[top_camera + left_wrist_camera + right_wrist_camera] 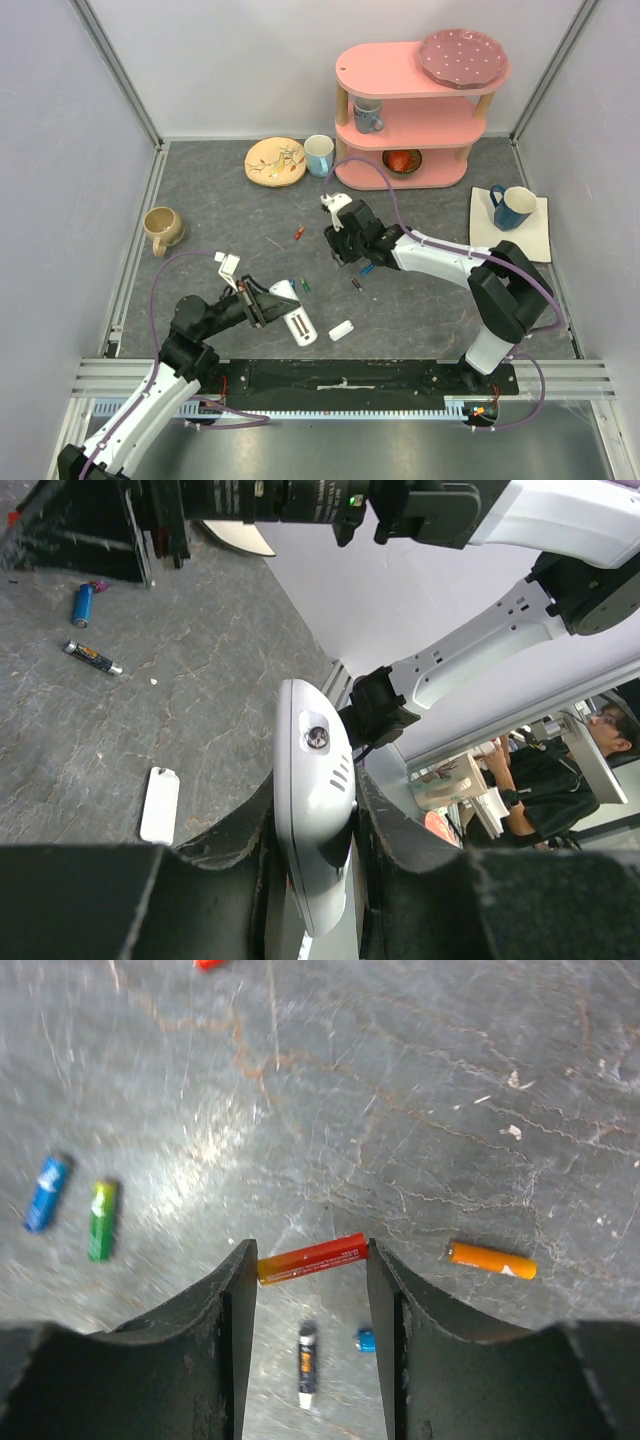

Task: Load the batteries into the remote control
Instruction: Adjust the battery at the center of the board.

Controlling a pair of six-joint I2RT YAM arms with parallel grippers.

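L pincer (315, 815) tight on remote control (312, 770); R pincer (312, 1272) tight on red battery (312, 1258), end-to-end btwn fingers (225, 1345).

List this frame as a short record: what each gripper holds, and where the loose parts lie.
left gripper: shut on remote control
right gripper: shut on red battery, held end to end
back cover: detached, flat on table
loose on table: orange battery, blue battery, green battery, dark battery
loaded: cannot tell
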